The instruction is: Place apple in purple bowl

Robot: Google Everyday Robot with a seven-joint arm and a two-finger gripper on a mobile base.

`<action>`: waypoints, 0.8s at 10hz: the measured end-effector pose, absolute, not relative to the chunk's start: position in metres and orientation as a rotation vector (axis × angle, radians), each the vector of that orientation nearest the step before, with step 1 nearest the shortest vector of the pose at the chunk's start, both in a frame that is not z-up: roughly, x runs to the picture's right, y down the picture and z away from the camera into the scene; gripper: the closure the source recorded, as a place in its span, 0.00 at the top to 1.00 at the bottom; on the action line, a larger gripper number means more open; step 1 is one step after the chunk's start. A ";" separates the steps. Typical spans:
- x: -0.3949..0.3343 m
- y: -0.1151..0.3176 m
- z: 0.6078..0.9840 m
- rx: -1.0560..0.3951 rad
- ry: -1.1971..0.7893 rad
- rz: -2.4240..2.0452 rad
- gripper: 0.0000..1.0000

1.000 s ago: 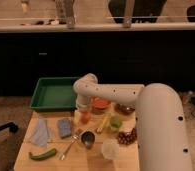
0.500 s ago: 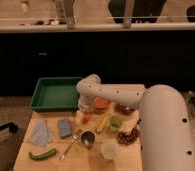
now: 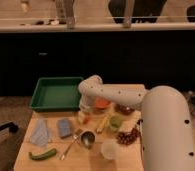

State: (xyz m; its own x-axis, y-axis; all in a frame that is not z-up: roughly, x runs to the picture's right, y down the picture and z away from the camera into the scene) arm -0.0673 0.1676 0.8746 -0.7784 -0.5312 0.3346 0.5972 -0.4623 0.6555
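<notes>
My gripper (image 3: 83, 113) hangs over the apple (image 3: 82, 119) mid-tabletop; its grip I cannot tell; a loose hold risks dropping it short of the purple bowl (image 3: 125, 108).

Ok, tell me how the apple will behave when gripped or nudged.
The apple, just below the gripper beside the orange bowl, looks round, so a nudge would likely roll it. It seems small, so probably light. Its curved sides might slip from a loose grip.
</notes>
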 end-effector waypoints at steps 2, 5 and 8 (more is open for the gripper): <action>-0.067 0.168 0.875 -0.103 -1.050 -2.235 0.14; -0.074 0.166 0.872 -0.114 -1.062 -2.266 0.00; -0.093 0.165 0.866 -0.143 -1.086 -2.317 0.00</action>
